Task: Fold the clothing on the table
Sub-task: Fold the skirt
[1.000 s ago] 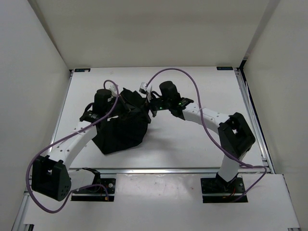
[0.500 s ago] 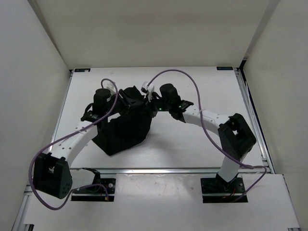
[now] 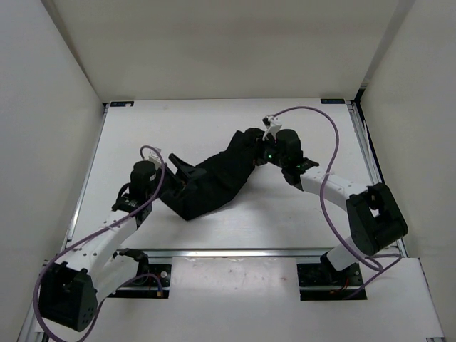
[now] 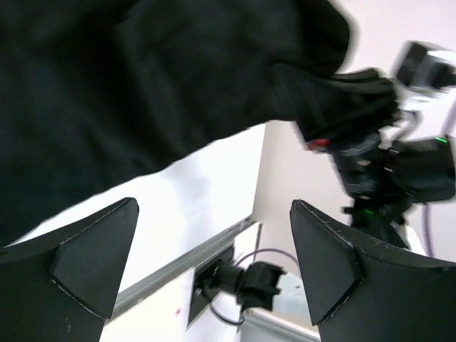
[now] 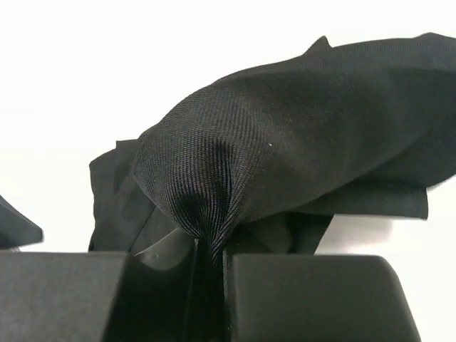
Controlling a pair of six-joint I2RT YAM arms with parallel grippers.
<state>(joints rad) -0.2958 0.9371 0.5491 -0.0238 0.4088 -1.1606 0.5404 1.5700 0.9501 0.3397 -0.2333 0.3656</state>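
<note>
currently the right gripper is clamped on a small pinch of the clothing, with a ridge of black fabric squeezed between its nearly closed jaws. the left gripper is spread wide and holds nothing. in its wrist view the cloth hangs above and ahead of its fingers. seen from above, the clothing lies near the middle of the table as a bunched diagonal strip. its low end points toward 7 o'clock near the left gripper, and its raised end points toward 1 o'clock at the right gripper.

the main risk, as i judge it, is that thin pinch. only a narrow fold sits in the jaws, so a pull toward 1 o'clock could let it slip out and drop the strip in a heap. with the other end free, dragging may also roll the layers over each other and set creases where no fold belongs. if the left jaws shut from where they are, they could catch several layers at once, or only air.
</note>
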